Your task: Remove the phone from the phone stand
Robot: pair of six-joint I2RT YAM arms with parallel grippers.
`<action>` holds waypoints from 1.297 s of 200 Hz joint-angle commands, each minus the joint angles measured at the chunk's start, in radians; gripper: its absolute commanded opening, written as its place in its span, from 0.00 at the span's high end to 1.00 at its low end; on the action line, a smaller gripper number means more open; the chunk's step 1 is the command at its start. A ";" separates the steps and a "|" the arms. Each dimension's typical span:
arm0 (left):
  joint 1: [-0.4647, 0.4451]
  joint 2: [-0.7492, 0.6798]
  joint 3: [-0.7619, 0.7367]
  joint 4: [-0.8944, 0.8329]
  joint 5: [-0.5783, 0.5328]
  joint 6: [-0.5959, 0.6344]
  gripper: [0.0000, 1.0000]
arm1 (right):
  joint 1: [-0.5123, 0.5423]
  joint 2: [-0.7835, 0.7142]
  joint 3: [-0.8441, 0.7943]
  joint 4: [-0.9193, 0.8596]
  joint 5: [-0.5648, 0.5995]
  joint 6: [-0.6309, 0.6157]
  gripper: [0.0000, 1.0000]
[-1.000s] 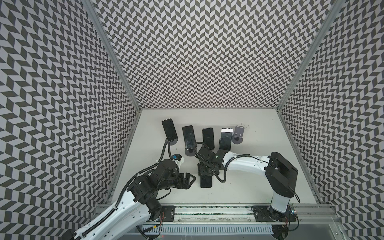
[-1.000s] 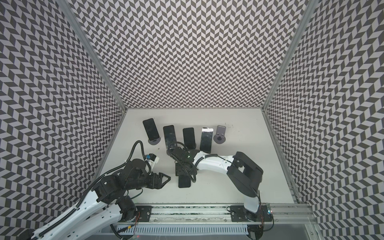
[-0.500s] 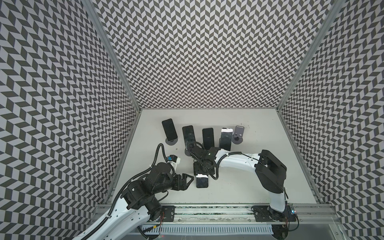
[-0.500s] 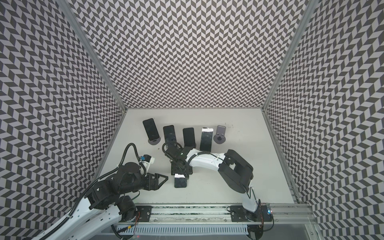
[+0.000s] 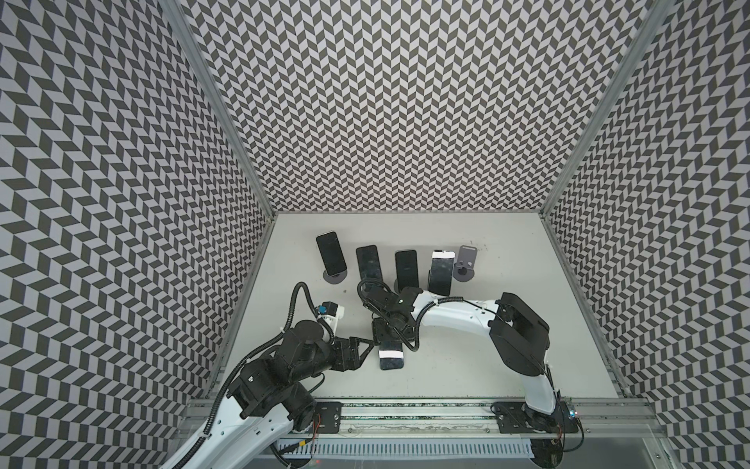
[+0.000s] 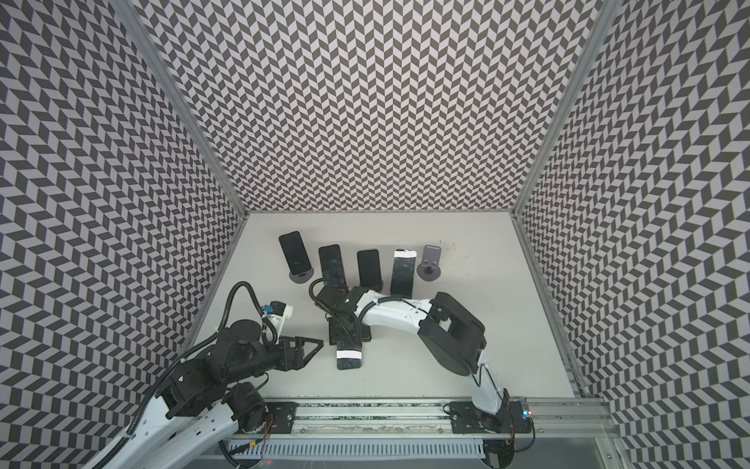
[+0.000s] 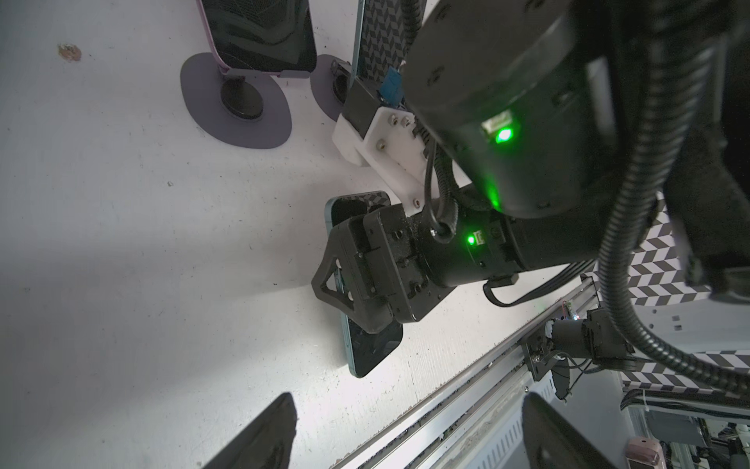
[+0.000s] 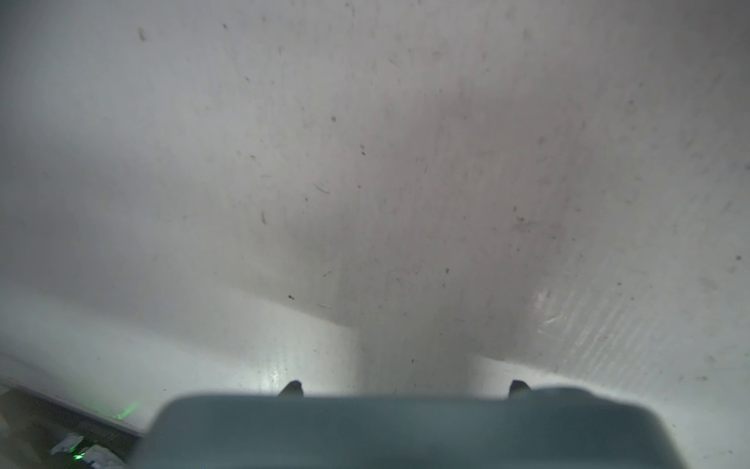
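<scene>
A dark phone with a teal rim is low over the front of the table, its screen showing a bright band. My right gripper is shut on it across its width. In the left wrist view the right gripper straddles the phone. In the right wrist view the phone fills the lower edge, with the gripper tips poking past it. My left gripper stands open just left of the phone and holds nothing. An empty phone stand is at the back right.
Several other phones lean on stands in a row at the back, from the leftmost to the white-topped one. The nearest stand base carries a pink-cased phone. A metal rail runs along the table's front edge. Patterned walls enclose three sides.
The right arm's elbow has swung leftward and the held phone has tipped, so its screen now shows a bright band. The left gripper has drawn back a little to the left.
</scene>
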 commanded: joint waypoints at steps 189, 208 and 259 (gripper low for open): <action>0.109 -0.015 -0.021 0.042 0.100 0.072 0.13 | 0.025 0.078 0.010 0.030 -0.067 0.155 0.52; 0.109 -0.030 -0.020 0.039 0.093 0.066 0.13 | 0.025 0.086 0.003 0.030 -0.071 0.156 0.52; 0.109 -0.076 -0.020 0.033 0.063 0.043 0.13 | 0.023 0.100 0.007 0.023 -0.098 0.167 0.50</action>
